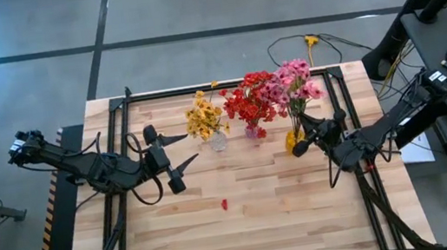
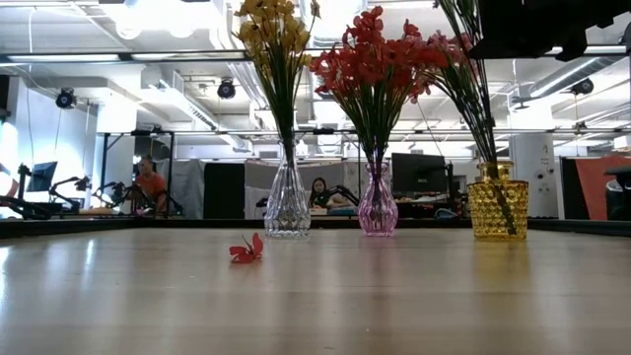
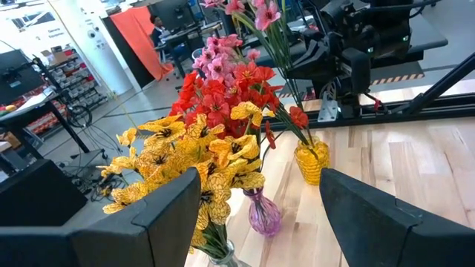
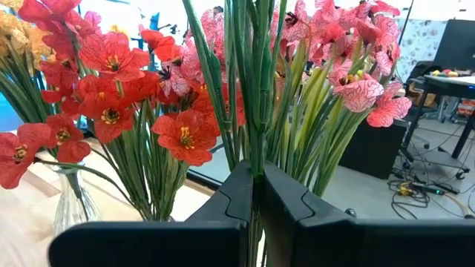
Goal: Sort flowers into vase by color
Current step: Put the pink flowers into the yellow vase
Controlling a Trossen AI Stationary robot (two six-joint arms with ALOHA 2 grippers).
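Right fingers (image 4: 256, 194) pinch a pink-flower stem (image 4: 256, 111) — over the yellow vase (image 1: 295, 139); left fingers (image 1: 181, 148) spread, apart.

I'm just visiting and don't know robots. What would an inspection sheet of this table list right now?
Surface: wooden table, black frame.
Job's things: yellow flowers in clear vase; red flowers in pink vase; pink flowers in amber vase.
Clutter: fallen red blossom.
Grippers: left gripper open, empty, beside the yellow flowers; right gripper shut on green stem.
Cables: on the floor behind.
Surroundings: desks, monitors, seated people.
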